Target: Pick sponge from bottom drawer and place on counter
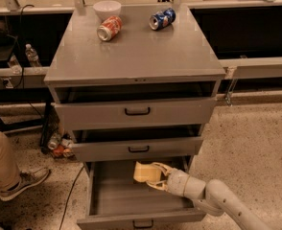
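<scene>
Closest to me, the bottom drawer [113, 204] stands pulled well out of the cabinet, its grey floor in plain sight. The robot's cream arm [217, 199] reaches in from the lower right, over the drawer's right wall. At its end the gripper [151, 175] sits over the back part of the drawer, just under the front of the middle drawer [138, 149]. Its fingers [159, 167] are clamped on the sponge [142, 171], one above and one below. The pale yellow-tan block pokes out to the left of them. I cannot tell whether the sponge touches the drawer floor or hangs just over it.

Off to the left, a person's leg and grey shoe [23, 180] rest on the speckled floor, and some cans or bottles [59, 145] lie against the cabinet's foot.

Above, the middle drawer and the top drawer [136, 113] each stand slightly ajar.

Farther back, the counter [136, 54] carries three things near its far edge. They are a red can [109, 28] on its side, a blue can [162, 19] on its side, and a white bowl [107, 7] just behind the red can.
</scene>
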You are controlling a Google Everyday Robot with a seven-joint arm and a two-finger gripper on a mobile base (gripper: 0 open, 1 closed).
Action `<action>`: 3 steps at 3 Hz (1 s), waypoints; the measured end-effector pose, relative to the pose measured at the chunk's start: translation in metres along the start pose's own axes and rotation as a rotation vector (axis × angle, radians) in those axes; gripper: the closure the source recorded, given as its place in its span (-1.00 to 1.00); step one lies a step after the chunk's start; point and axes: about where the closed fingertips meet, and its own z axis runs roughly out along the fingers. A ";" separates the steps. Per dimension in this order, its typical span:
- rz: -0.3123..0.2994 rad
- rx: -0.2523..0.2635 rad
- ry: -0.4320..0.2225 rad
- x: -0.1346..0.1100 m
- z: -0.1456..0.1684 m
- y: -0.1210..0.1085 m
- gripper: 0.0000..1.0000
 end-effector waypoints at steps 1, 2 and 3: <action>-0.035 0.070 -0.002 -0.018 -0.014 -0.035 1.00; -0.082 0.150 -0.002 -0.044 -0.040 -0.080 1.00; -0.131 0.207 0.006 -0.069 -0.064 -0.119 1.00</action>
